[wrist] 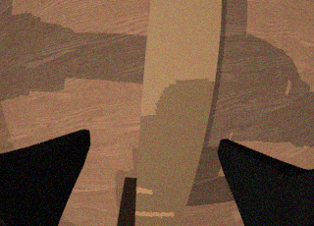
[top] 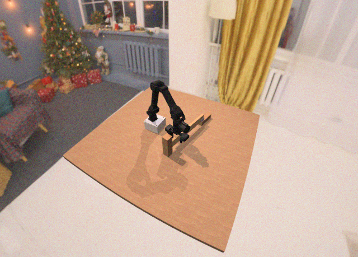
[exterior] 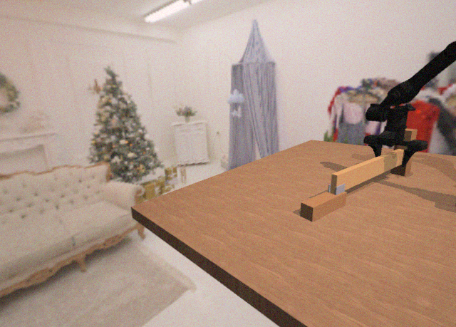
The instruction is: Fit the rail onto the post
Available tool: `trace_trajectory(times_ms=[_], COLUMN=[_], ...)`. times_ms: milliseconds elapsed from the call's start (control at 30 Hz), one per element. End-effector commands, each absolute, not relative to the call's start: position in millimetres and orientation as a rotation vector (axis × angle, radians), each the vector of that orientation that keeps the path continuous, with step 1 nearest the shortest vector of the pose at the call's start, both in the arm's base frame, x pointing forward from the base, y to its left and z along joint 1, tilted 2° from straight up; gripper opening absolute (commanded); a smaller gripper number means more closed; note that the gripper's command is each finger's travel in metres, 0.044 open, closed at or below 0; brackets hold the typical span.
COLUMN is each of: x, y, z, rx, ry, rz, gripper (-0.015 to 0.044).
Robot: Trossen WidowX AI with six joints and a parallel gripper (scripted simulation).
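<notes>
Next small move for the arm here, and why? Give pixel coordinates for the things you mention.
Probably ease the pincer (top: 177, 135) (exterior: 392, 159) (wrist: 156, 142) straight up, clear of the rail (top: 197, 121) (exterior: 363, 172) (wrist: 182, 54), without brushing it. Its fingers stand open on either side of the rail, touching neither face in the wrist view. The far end sits at the bracket (exterior: 339, 189). I can't tell whether the pegs are fully home, so I'd recheck that joint once clear.
</notes>
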State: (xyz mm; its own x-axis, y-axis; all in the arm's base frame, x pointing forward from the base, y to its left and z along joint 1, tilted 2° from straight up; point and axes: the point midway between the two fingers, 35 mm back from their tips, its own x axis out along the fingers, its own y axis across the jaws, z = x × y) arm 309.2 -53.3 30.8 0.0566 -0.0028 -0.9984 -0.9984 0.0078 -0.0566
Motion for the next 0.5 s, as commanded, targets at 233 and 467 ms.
trace_trajectory(times_ms=[233,467], x=[308,308], y=[-24,-22], z=[59,61], rx=[-1.236,-1.237], ry=[1.176,1.176], rz=[1.154,1.154], gripper=[0.044,0.044])
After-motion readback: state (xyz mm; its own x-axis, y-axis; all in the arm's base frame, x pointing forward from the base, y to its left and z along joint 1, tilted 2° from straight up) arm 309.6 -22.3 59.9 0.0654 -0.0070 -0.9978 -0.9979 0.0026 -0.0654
